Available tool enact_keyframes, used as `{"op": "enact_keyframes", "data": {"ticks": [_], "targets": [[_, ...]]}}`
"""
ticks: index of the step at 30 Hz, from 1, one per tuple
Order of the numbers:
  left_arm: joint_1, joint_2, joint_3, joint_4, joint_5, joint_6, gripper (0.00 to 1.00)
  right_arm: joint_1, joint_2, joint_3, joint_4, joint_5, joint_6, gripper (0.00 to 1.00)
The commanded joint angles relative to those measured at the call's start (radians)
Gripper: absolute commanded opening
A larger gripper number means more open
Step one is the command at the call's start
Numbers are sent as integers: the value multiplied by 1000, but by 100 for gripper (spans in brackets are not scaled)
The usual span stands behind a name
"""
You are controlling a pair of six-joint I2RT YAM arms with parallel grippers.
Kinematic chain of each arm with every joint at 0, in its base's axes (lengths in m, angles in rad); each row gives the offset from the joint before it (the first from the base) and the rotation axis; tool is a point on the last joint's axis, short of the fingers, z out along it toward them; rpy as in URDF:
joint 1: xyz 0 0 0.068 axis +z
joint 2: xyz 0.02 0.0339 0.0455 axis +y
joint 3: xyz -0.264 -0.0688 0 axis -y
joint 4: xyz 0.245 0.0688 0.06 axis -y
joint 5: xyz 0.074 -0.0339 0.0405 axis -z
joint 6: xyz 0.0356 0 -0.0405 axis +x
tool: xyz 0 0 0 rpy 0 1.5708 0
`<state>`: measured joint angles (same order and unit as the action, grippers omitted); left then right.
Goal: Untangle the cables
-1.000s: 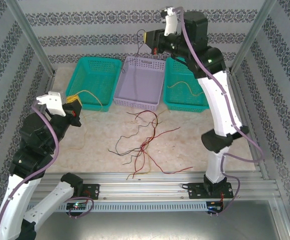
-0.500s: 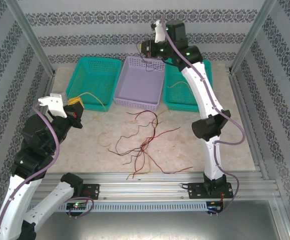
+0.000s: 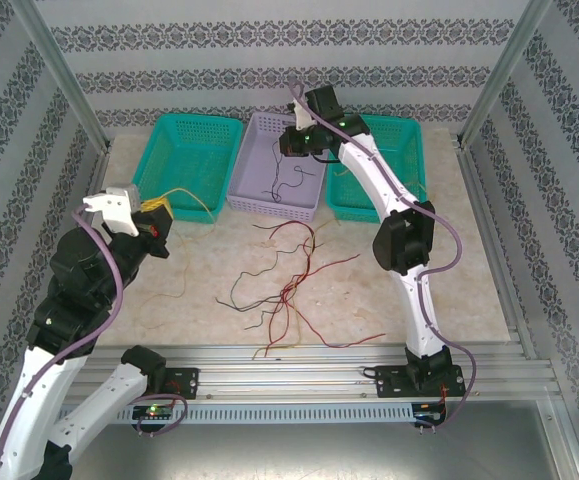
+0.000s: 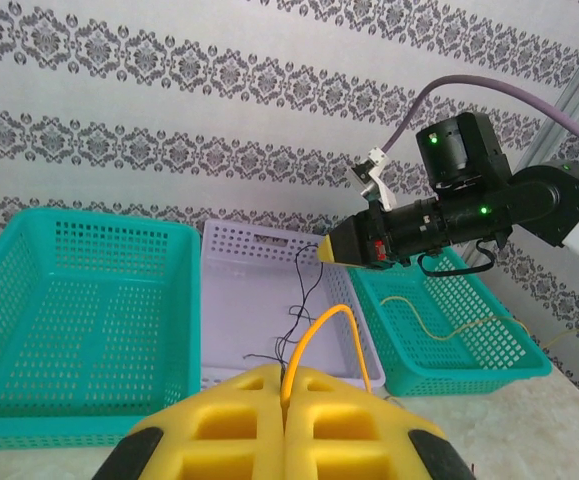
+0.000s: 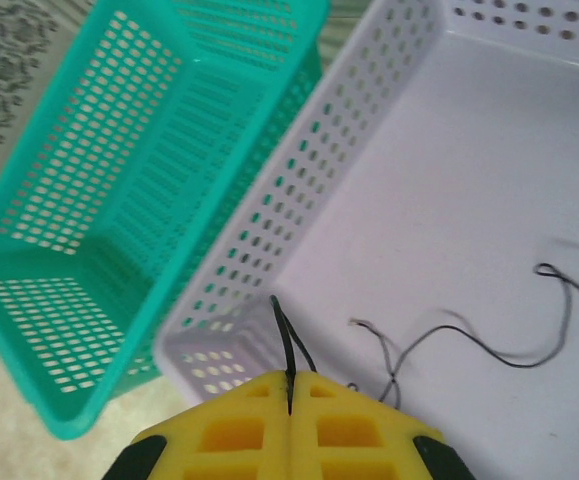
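Over lilac basket (image 3: pixel 269 205), right end effector (image 5: pixel 291 378) clamps dark cable (image 5: pixel 285 340), presumably to drop it sorted by colour, & left end effector (image 4: pixel 284 375) pinches yellow cable (image 4: pixel 314 325) nr teal basket (image 3: pixel 184 150); other cables (image 3: pixel 287 290) tangled mid-tabletop (image 3: pixel 479 290).

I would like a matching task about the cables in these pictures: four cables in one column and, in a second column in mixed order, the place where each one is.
Column one:
1. dark cable
2. looped yellow cable
3. red cables
4. thin yellow cable

Column two:
A. lying on the table
B. pinched in the right tool, trailing into the purple basket
C. lying in the right teal basket
D. pinched in the left tool

Pairs: 1-B; 2-D; 3-A; 4-C.
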<state>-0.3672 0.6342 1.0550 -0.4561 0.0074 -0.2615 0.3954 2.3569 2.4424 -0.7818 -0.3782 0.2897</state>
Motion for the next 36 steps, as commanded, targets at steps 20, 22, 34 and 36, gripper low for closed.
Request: {"op": "enact_keyframes", "data": {"ticks": [20,22,34,36], "targets": [[-9,126,83,39,60,-7,0,51,5,33,-168,277,-154,33],[-9,160,125,27,66,10,0,49,-34,26,-168,282,-157,36],[-9,390,397,59,192,-14,0,8,-375,-217,-42,217,-93,54],[-10,453,475,56,240,-29,0,-1,-520,-385,87,239,-61,63]]}}
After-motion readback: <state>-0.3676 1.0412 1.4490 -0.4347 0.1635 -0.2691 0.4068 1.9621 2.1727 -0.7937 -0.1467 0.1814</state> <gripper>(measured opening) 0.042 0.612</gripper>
